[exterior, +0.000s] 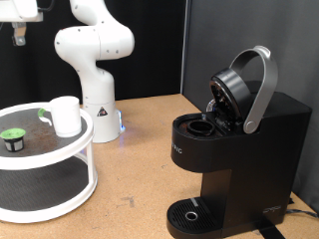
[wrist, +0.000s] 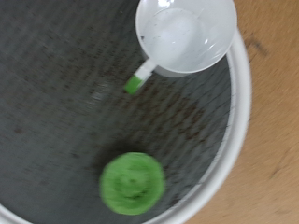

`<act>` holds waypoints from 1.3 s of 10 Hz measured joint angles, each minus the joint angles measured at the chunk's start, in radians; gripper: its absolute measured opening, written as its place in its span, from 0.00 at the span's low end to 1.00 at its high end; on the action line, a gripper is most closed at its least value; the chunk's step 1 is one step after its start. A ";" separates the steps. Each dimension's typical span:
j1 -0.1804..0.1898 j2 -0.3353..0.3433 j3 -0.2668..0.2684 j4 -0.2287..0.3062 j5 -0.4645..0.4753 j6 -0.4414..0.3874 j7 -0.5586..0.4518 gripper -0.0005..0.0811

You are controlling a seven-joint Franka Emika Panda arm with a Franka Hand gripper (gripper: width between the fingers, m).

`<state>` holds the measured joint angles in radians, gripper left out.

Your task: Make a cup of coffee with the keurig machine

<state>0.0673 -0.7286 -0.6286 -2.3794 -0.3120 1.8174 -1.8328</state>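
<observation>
The keurig machine stands at the exterior view's right, lid raised. A white two-tier round stand sits at left; its top carries the cup and a green-topped pod. The gripper hangs at top left; its finger spacing cannot be told.

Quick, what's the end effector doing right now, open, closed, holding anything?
End effector: barely visible at the exterior view's top left, high above the round tray; open or closed cannot be told. Nothing shows between its fingers.
</observation>
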 joint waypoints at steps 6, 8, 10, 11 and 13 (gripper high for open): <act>0.097 0.189 -0.116 -0.027 -0.025 0.123 -0.139 0.99; 0.098 0.184 -0.120 -0.028 -0.021 0.123 -0.179 0.99; 0.097 0.175 -0.153 -0.049 -0.017 0.153 -0.232 0.99; 0.095 0.177 -0.168 -0.069 -0.027 0.187 -0.236 0.99; 0.093 0.200 -0.202 -0.113 -0.052 0.273 -0.236 0.99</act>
<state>0.1606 -0.5291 -0.8303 -2.4925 -0.3636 2.0908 -2.0685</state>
